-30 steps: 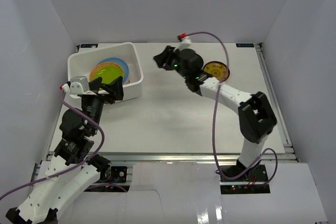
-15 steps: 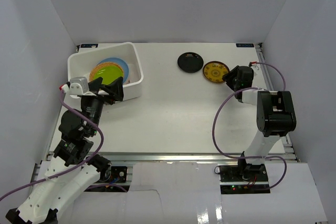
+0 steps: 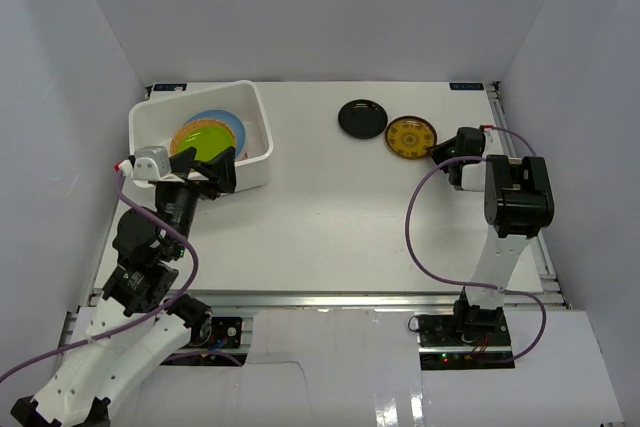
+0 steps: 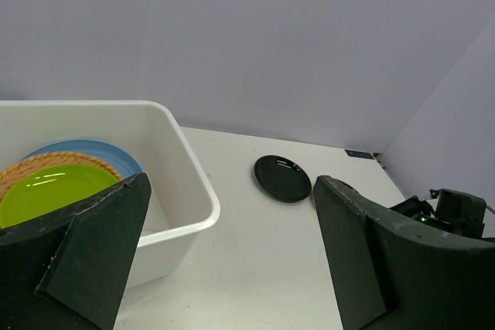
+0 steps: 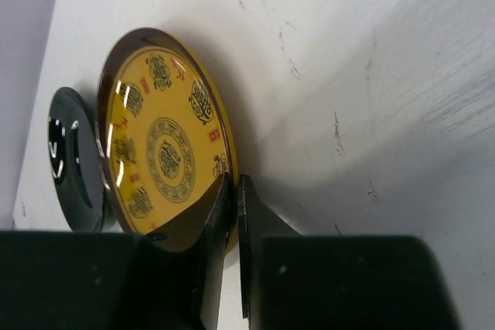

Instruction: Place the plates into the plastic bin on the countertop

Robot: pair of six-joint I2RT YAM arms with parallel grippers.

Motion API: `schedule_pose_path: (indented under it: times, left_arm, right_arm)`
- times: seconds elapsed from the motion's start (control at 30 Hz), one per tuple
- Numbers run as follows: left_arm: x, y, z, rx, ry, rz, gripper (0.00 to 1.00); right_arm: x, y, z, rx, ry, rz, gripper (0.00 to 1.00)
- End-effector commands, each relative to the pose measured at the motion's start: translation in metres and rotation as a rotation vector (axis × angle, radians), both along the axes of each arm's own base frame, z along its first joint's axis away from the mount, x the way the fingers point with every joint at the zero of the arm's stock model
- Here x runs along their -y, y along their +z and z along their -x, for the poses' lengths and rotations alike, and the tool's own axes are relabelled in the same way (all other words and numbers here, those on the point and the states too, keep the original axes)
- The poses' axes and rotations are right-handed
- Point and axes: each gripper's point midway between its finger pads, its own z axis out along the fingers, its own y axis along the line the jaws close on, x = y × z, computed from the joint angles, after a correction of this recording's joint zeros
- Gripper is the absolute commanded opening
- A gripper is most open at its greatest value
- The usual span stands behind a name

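A bin [image 3: 255, 165] is set on the worktop [image 3: 330, 227], and a stack of plates [image 3: 205, 137] is held inside it, one upon another. Well to the right of the bin, a first plate [image 3: 362, 118] is laid flat on the worktop. A second plate [image 3: 411, 136] is laid just beside it, farther from the bin. The right claw [image 3: 440, 149] is set at the second plate's rim, on the side away from the bin. The left claw [image 3: 210, 165] is held just before the bin's near wall.

Yellow plate [image 5: 162, 137] bears dark motifs; black plate [image 3: 362, 118] is plain
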Motion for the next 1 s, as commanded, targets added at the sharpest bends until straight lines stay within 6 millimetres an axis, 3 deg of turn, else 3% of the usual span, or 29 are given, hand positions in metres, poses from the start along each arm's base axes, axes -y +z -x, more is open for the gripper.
schedule_pose_path:
  times: [0.0, 0.03, 0.07, 0.13, 0.17, 0.23, 0.27, 0.33, 0.37, 0.4, 0.43, 0.47, 0.53, 0.57, 0.6, 0.63, 0.67, 0.73, 0.77, 0.83, 0.87, 0.9, 0.93, 0.97]
  left_arm:
    - [0.0, 0.0, -0.002, -0.007, 0.005, -0.011, 0.98]
    - [0.0, 0.002, -0.001, -0.001, 0.0, -0.009, 0.98]
    - [0.0, 0.002, 0.0, 0.002, -0.002, -0.011, 0.98]
    - [-0.001, 0.001, -0.001, 0.004, 0.004, -0.014, 0.98]
    - [-0.001, 0.001, -0.001, 0.004, 0.004, -0.014, 0.98]
    - [0.001, 0.003, 0.001, 0.009, -0.008, -0.01, 0.98]
    - [0.001, 0.004, 0.001, 0.011, -0.012, -0.004, 0.98]
    - [-0.002, 0.002, -0.001, 0.008, 0.005, 0.001, 0.98]
    - [-0.002, 0.003, -0.001, 0.007, 0.009, 0.006, 0.98]
    - [-0.003, 0.003, -0.001, 0.007, 0.012, 0.008, 0.98]
    - [-0.004, 0.003, -0.001, 0.008, 0.015, 0.009, 0.98]
    - [-0.006, 0.003, 0.0, 0.012, 0.022, 0.015, 0.98]
    - [-0.009, 0.004, 0.0, 0.017, 0.035, 0.014, 0.98]
    - [-0.01, 0.005, 0.001, 0.019, 0.04, 0.014, 0.98]
    - [-0.01, 0.006, 0.002, 0.025, 0.038, 0.014, 0.98]
    - [-0.012, 0.008, 0.003, 0.031, 0.041, 0.017, 0.98]
    - [-0.014, 0.008, 0.004, 0.035, 0.049, 0.019, 0.98]
    - [-0.018, 0.008, 0.004, 0.038, 0.067, 0.013, 0.98]
    - [-0.019, 0.008, 0.004, 0.036, 0.073, 0.014, 0.98]
    - [-0.021, 0.009, 0.004, 0.036, 0.08, 0.012, 0.98]
    - [-0.021, 0.008, 0.004, 0.035, 0.081, 0.014, 0.98]
    - [-0.022, 0.007, 0.004, 0.033, 0.089, 0.012, 0.98]
    - [-0.022, 0.008, 0.004, 0.034, 0.09, 0.014, 0.98]
    - [-0.023, 0.008, 0.004, 0.033, 0.093, 0.013, 0.98]
  right_arm:
    - [0.009, 0.016, -0.003, 0.057, -0.061, -0.028, 0.11]
    - [0.012, 0.021, 0.001, 0.071, -0.073, -0.022, 0.08]
    - [0.02, 0.047, 0.004, 0.132, -0.112, -0.003, 0.08]
    - [0.029, 0.063, 0.023, 0.206, -0.149, 0.022, 0.08]
    - [0.028, 0.097, 0.027, 0.285, -0.14, 0.036, 0.08]
    - [0.014, 0.13, 0.033, 0.38, -0.069, 0.024, 0.08]
    - [-0.011, 0.159, 0.038, 0.45, 0.036, 0.005, 0.08]
    - [-0.046, 0.197, 0.038, 0.524, 0.158, -0.002, 0.08]
    - [-0.078, 0.215, 0.045, 0.562, 0.259, 0.005, 0.08]
    - [-0.095, 0.227, 0.048, 0.585, 0.303, 0.011, 0.08]
    - [-0.11, 0.252, 0.048, 0.629, 0.334, 0.02, 0.08]
    - [-0.143, 0.262, 0.057, 0.648, 0.401, 0.018, 0.08]
    - [-0.175, 0.275, 0.057, 0.675, 0.463, 0.039, 0.08]
    - [-0.205, 0.301, 0.061, 0.721, 0.503, 0.023, 0.08]
    - [-0.221, 0.309, 0.06, 0.734, 0.523, 0.017, 0.08]
    - [-0.239, 0.298, 0.051, 0.708, 0.543, 0.026, 0.08]
    - [-0.269, 0.333, 0.056, 0.772, 0.585, 0.003, 0.08]
    - [-0.302, 0.334, 0.053, 0.755, 0.635, 0.017, 0.08]
    - [-0.332, 0.344, 0.053, 0.773, 0.67, 0.007, 0.08]
    - [-0.366, 0.319, 0.048, 0.717, 0.722, 0.044, 0.08]
    - [-0.385, 0.32, 0.054, 0.719, 0.729, 0.055, 0.08]
    - [-0.399, 0.337, 0.055, 0.741, 0.739, 0.056, 0.08]
    - [-0.423, 0.312, 0.056, 0.705, 0.786, 0.07, 0.08]
    - [-0.435, 0.311, 0.057, 0.7, 0.809, 0.067, 0.08]
